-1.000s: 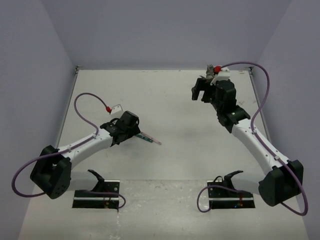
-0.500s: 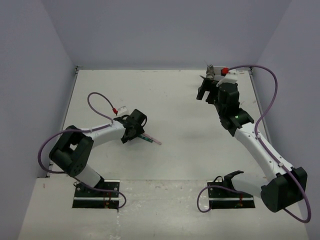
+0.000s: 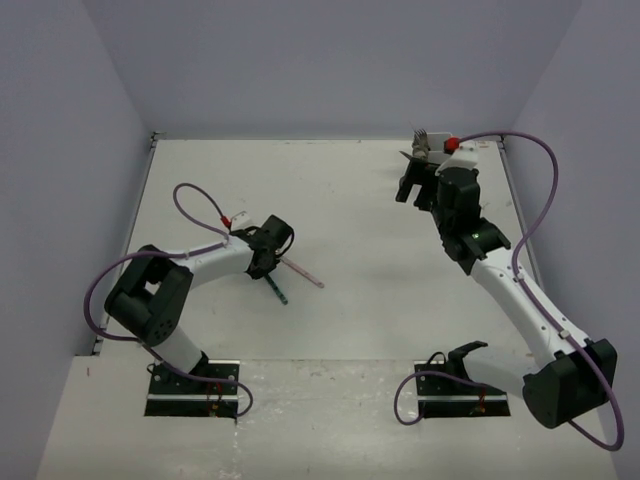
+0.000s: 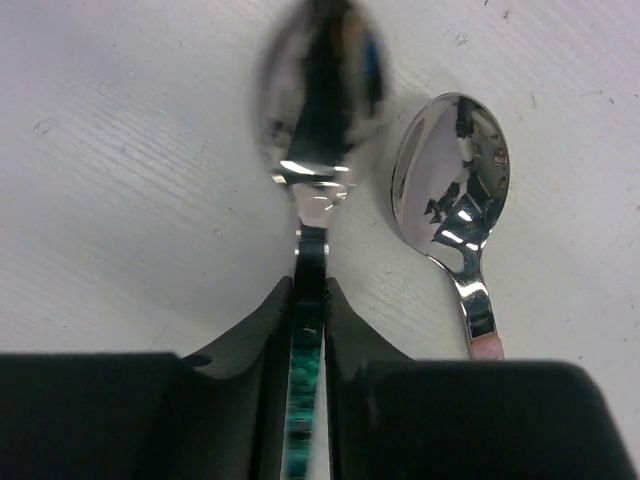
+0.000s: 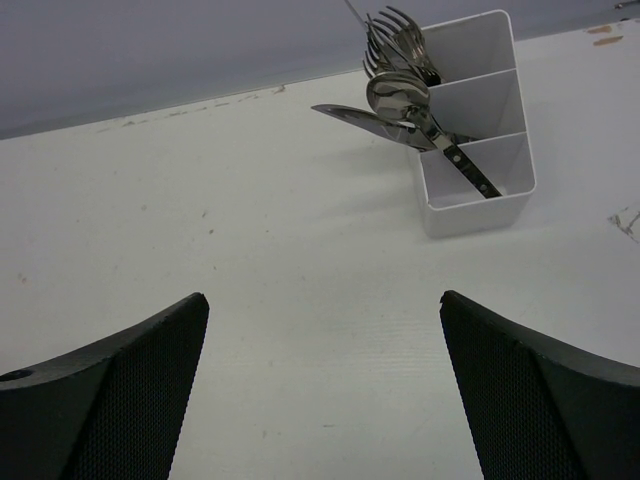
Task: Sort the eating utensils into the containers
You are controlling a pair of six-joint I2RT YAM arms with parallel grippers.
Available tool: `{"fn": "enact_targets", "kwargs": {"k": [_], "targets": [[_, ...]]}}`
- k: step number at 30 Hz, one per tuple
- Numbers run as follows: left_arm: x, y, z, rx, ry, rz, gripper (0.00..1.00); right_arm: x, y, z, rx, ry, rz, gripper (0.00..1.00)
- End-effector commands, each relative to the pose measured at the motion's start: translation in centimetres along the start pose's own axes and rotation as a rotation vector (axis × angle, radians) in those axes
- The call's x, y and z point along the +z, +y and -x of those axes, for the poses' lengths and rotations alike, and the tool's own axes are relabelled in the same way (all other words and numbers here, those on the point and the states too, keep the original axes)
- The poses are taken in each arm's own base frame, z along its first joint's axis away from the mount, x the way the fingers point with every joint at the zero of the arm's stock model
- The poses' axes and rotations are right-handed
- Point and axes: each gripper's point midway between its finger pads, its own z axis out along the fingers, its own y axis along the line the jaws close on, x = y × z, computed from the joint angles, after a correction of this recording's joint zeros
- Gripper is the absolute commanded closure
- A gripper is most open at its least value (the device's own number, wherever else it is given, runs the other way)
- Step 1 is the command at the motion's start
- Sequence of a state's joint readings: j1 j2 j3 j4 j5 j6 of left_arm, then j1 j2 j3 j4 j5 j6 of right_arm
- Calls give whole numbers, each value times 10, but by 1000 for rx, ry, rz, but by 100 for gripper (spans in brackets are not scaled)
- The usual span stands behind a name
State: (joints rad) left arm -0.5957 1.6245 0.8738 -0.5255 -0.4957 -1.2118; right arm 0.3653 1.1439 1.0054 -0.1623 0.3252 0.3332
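Sorting looks mostly done: forks [image 5: 398, 40] and a knife [image 5: 360, 116] already stand in the white holder [image 5: 478, 205] at the far right. Your left gripper [image 4: 310, 300] is clamped on the handle of the teal spoon [image 4: 318, 110]. The pink spoon [image 4: 452, 170] lies just beside it on the table [image 4: 120, 150]. Your right gripper [image 5: 322, 300] hangs wide open near the holder, so I'd judge two spoons are left.

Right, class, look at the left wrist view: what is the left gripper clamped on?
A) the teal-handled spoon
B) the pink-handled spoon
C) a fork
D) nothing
A: the left gripper is shut on the handle of the teal-handled spoon, while the pink-handled spoon lies free on the table beside it.
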Motion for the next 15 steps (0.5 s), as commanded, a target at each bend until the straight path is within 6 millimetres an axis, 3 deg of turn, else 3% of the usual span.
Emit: {"fn": "enact_targets", "kwargs": {"k": [1, 3, 5, 10, 12, 13, 15], "targets": [[6, 22, -10, -10, 24, 69, 86, -6, -5, 7, 18, -30, -22, 1], [2, 21, -8, -3, 26, 54, 100, -9, -3, 8, 21, -33, -10, 1], [-3, 21, -4, 4, 15, 38, 100, -11, 0, 6, 21, -30, 15, 1], [-40, 6, 28, -2, -82, -109, 100, -24, 24, -3, 46, -4, 180, 1], [-68, -18, 48, 53, -152, -270, 100, -31, 40, -9, 48, 18, 280, 1], [-80, -29, 50, 92, -159, -348, 100, -40, 59, -16, 48, 42, 404, 1], [-120, -62, 66, 191, -250, -562, 100, -51, 81, -24, 46, 73, 548, 1]]}}
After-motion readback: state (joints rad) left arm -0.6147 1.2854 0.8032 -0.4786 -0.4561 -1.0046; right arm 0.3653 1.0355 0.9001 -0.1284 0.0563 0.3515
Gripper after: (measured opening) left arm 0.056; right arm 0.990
